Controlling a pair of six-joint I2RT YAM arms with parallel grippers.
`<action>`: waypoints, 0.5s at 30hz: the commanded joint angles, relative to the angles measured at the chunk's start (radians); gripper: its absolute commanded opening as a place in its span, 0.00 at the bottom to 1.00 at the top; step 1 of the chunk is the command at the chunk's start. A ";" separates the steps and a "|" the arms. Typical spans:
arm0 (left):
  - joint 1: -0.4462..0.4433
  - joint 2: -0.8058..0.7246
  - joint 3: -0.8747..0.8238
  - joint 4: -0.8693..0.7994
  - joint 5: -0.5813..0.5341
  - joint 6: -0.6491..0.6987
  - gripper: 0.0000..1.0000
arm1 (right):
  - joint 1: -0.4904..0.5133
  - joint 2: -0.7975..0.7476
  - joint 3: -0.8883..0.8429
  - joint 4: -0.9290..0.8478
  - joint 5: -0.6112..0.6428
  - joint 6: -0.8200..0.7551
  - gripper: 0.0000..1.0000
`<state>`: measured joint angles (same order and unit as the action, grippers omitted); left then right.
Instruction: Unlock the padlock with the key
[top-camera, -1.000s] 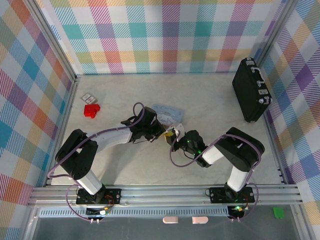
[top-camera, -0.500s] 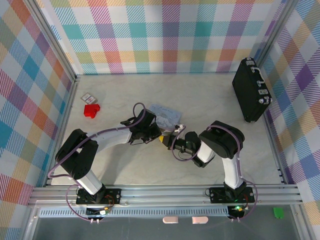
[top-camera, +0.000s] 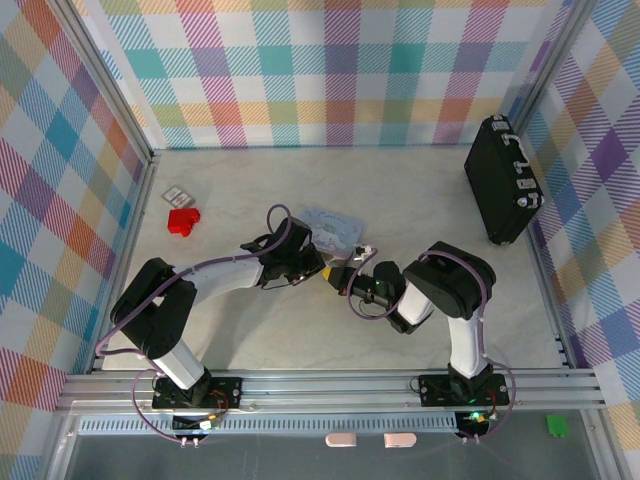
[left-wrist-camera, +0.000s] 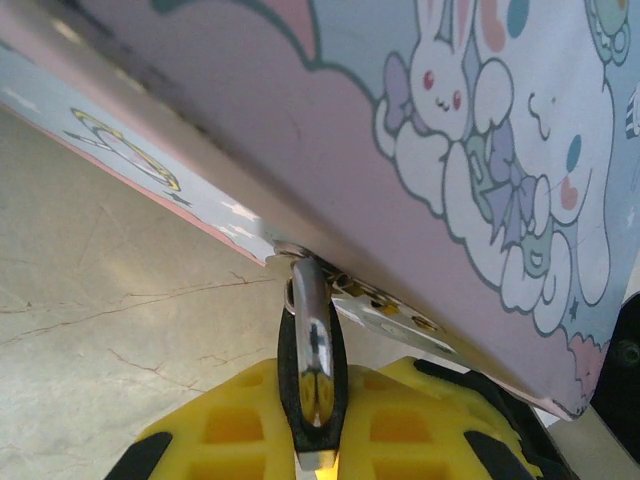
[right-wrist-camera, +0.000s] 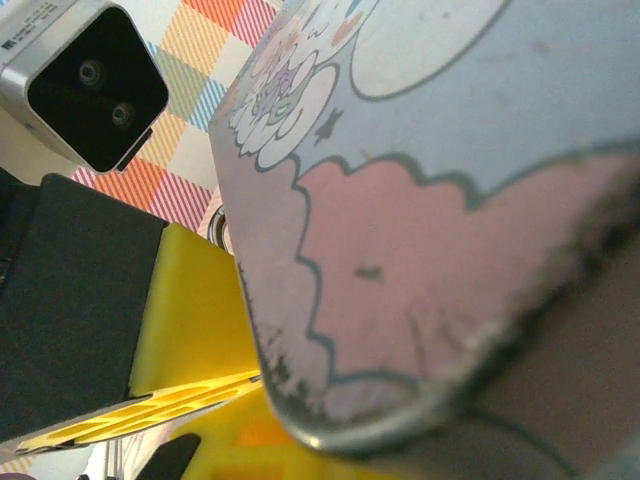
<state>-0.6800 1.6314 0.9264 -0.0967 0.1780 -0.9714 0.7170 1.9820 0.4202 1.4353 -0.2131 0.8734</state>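
Observation:
The padlock (left-wrist-camera: 313, 385) has a dark body and a silvery shackle (left-wrist-camera: 312, 305) hooked through the hasp of the pale blue cartoon tin (left-wrist-camera: 430, 150). My left gripper (left-wrist-camera: 318, 445) is shut on the padlock's body, yellow fingers (left-wrist-camera: 220, 430) on either side. From above, the left gripper (top-camera: 324, 270) and the right gripper (top-camera: 349, 278) meet tip to tip at the tin's (top-camera: 335, 226) near edge. In the right wrist view the tin (right-wrist-camera: 430, 200) covers my own jaws, with yellow fingers (right-wrist-camera: 190, 320) beside it. I cannot make out the key.
A red block (top-camera: 183, 220) and a small checked card (top-camera: 176, 194) lie at the far left. A black case (top-camera: 503, 180) stands against the right wall. Metal frame rails and plaid walls enclose the table.
The right arm has folded its elbow inward and turned its gripper, up against the left gripper and the tin's edge. The left arm has barely moved.

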 joint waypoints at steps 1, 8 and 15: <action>0.000 -0.053 0.006 0.198 0.086 -0.008 0.09 | 0.004 -0.013 -0.014 -0.137 -0.011 -0.035 0.00; 0.007 -0.036 0.040 0.151 0.084 -0.065 0.00 | 0.010 -0.114 -0.052 -0.200 0.044 -0.244 0.14; 0.011 -0.065 0.070 0.100 0.068 -0.119 0.00 | 0.067 -0.171 -0.097 -0.141 0.124 -0.600 0.30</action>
<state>-0.6769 1.6295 0.9363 -0.0490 0.2314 -1.0576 0.7509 1.8362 0.3382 1.3060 -0.1299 0.4965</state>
